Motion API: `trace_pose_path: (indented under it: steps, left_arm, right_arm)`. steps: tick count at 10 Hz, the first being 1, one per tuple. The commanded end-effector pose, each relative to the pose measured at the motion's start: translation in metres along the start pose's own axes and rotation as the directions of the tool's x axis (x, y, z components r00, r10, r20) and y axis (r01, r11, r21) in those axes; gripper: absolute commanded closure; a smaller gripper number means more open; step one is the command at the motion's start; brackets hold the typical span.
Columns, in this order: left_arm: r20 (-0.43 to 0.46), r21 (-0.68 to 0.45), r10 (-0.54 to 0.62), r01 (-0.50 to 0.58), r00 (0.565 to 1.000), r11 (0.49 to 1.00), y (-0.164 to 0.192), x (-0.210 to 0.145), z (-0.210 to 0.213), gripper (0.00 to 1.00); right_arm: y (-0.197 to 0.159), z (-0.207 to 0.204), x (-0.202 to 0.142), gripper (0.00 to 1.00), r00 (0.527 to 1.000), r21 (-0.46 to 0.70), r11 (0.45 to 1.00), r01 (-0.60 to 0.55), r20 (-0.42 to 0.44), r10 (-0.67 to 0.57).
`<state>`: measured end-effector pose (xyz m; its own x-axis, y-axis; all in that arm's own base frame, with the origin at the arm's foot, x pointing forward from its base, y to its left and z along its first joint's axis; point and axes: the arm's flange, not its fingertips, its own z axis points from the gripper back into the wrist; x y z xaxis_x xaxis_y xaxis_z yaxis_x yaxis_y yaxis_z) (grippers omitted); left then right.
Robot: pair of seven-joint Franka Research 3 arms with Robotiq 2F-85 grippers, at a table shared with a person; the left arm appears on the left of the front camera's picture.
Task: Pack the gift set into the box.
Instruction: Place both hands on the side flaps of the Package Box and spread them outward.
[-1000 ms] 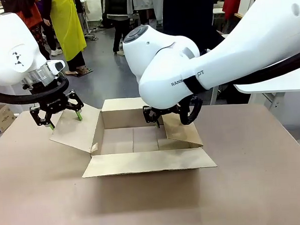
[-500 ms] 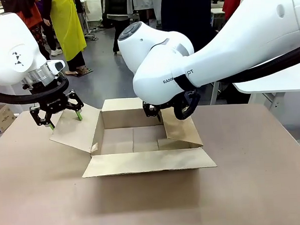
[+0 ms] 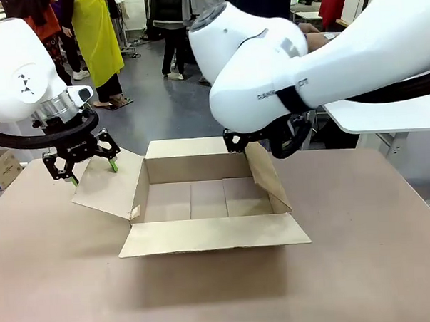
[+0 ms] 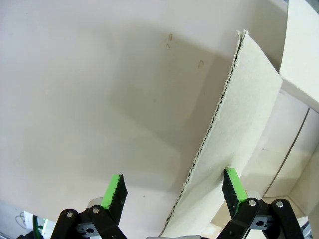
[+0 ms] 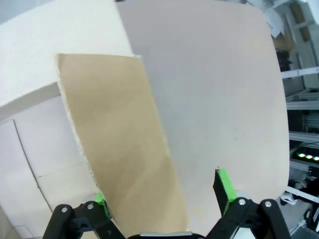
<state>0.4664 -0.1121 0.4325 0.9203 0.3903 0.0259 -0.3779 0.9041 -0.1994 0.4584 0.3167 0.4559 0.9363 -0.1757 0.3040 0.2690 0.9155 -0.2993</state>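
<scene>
The table (image 3: 362,254) spread wide beneath both grippers, and on it, between the two, sat the box (image 3: 194,169), its inside bare and all four flaps turned up or out. The left flap (image 3: 105,183) sloped outward and passed edge-on between the fingers of the left gripper (image 4: 174,185), whose jaws stood spread with one green pad (image 4: 233,185) just beside the cardboard and the other well clear over the tabletop. The right flap (image 5: 124,149) rose steeply between the fingers of the right gripper (image 5: 162,194), also spread wide and pinching nothing. The step in hand looked like opening the box for loading. The next move probably called for the right gripper to press its flap outward and down past its fingertips until the mouth stood clear, without dragging the box.
</scene>
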Motion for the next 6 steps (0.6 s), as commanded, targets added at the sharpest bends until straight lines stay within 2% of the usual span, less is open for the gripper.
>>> trace_pose_path:
  steps: [1,3,6]
  left_arm:
    - [0.005,0.016,0.008,-0.008,1.000,1.000,0.001,-0.001,0.003,0.00]
    - [0.005,0.016,0.008,-0.008,1.000,1.000,0.001,-0.001,0.003,0.00]
    - [0.005,0.016,0.008,-0.008,1.000,1.000,0.001,-0.001,0.003,0.00]
  right_arm:
    - [-0.052,-0.007,-0.004,0.00,0.999,0.091,0.996,0.004,-0.039,-0.001]
    - [-0.096,-0.019,-0.003,0.00,0.998,0.249,0.968,0.014,-0.065,0.002]
    - [-0.160,-0.063,0.000,0.00,0.994,0.455,0.888,0.063,-0.104,-0.018]
